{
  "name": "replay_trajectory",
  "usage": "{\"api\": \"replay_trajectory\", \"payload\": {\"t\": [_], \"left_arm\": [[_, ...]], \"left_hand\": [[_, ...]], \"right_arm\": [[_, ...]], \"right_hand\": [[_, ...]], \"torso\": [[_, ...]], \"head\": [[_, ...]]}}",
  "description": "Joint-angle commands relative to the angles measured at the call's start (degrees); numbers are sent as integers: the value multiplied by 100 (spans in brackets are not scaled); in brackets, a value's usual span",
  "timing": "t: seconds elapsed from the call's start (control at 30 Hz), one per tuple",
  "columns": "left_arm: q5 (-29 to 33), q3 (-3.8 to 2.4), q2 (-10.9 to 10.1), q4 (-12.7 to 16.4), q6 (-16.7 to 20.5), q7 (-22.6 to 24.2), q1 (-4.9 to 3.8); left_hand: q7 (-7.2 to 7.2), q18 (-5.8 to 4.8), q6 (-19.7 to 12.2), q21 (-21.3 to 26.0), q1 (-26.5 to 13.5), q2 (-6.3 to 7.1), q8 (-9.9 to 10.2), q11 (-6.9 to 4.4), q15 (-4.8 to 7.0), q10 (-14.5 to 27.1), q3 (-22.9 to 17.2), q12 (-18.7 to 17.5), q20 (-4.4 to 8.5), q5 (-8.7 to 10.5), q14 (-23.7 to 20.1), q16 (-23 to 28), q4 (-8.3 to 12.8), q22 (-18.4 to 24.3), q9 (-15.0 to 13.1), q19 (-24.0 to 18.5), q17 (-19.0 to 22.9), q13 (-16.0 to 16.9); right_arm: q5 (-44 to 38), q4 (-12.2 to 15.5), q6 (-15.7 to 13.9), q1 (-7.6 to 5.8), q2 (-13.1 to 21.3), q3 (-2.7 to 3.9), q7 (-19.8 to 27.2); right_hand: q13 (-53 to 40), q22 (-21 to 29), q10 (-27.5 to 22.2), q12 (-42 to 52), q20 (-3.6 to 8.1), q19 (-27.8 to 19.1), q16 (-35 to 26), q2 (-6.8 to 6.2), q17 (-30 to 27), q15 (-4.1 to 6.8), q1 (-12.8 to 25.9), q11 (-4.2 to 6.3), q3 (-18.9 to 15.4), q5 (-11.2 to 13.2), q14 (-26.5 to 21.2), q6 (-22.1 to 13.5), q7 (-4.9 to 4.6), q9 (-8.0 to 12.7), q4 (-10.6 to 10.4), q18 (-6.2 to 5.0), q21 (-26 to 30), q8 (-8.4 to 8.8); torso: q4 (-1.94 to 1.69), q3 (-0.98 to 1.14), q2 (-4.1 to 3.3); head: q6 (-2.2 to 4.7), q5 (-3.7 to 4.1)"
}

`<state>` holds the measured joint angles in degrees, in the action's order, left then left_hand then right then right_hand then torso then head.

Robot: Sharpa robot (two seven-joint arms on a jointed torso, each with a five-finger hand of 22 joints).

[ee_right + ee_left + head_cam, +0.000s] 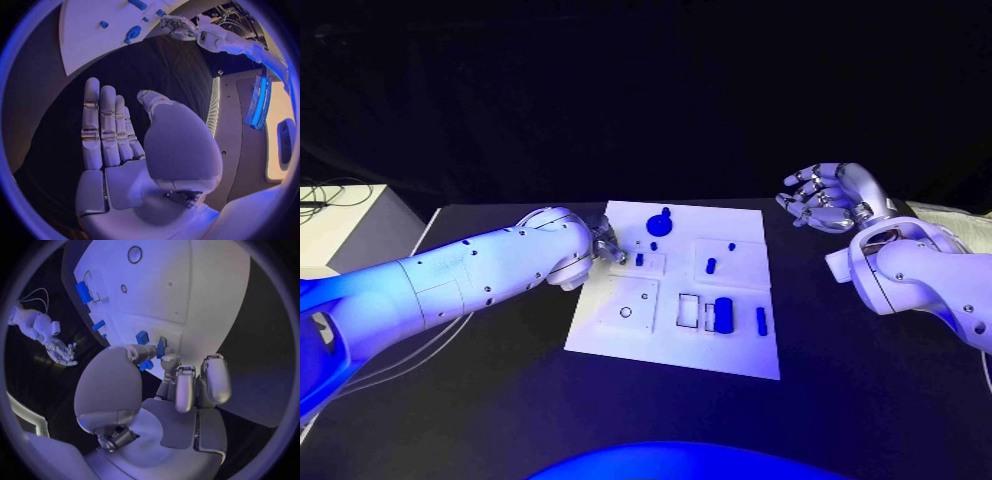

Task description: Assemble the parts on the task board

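The task board [678, 330] lies flat in the middle of the black counter [848, 360], with several small blue parts spread over it: a rounded one with a stem [658, 224] near the far edge, a short one [711, 266] in the right panel, and a block [723, 313] and a slim bar [762, 320] beside the rectangular slots nearer the robot. The left hand [606, 243] reaches in at the board's left edge; in the left wrist view its fingers [145, 352] close around a small blue part [142, 337] right at the board's edge, so it appears to be grasping that piece, though whether the piece is lifted or only pinched where it lies I cannot tell. The right hand [831, 197] hovers well off the board's far right corner, its fingers [103, 125] released, straight and together, holding nothing. The step in hand looks like picking up one piece at the left side of the board. The next move likely calls for carrying that piece to its matching recess, squaring it up, and pressing it home without knocking the neighbouring blue parts.
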<state>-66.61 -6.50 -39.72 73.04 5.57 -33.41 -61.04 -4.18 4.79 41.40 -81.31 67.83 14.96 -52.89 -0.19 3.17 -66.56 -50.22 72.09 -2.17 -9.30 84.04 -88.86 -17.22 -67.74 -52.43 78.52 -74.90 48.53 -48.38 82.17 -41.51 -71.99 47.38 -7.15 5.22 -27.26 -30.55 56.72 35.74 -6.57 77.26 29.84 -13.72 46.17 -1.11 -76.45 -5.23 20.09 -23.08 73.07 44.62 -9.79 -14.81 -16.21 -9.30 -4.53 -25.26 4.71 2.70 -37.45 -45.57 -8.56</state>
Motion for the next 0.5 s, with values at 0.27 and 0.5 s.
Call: {"api": "replay_trajectory", "payload": {"t": [0.27,0.5], "left_arm": [[-76,0,3,17,-273,19,5],[-75,0,11,12,-311,24,5]], "left_hand": [[38,-28,18,-31,-24,39,-17,-20,52,-8,-1001,-15,3,38,535,-42,1020,6,-160,28,-1349,-35],[37,-28,20,-30,-31,38,-9,-19,51,-9,-997,-19,3,59,538,-45,1012,6,-155,27,-1357,-38]], "right_arm": [[-45,7,73,4,8,3,37],[-45,6,76,4,7,3,40]], "right_hand": [[5,5,30,-26,-11,43,-25,16,5,14,32,-11,7,-39,44,-20,-24,6,-16,-113,30,-33],[9,17,31,-26,-11,46,-35,19,8,15,39,-10,11,-50,50,-20,-24,7,-15,-113,32,-33]], "torso": [[-5,-3,-1],[-4,-5,-1]], "head": [[-30,23],[-34,18]]}}
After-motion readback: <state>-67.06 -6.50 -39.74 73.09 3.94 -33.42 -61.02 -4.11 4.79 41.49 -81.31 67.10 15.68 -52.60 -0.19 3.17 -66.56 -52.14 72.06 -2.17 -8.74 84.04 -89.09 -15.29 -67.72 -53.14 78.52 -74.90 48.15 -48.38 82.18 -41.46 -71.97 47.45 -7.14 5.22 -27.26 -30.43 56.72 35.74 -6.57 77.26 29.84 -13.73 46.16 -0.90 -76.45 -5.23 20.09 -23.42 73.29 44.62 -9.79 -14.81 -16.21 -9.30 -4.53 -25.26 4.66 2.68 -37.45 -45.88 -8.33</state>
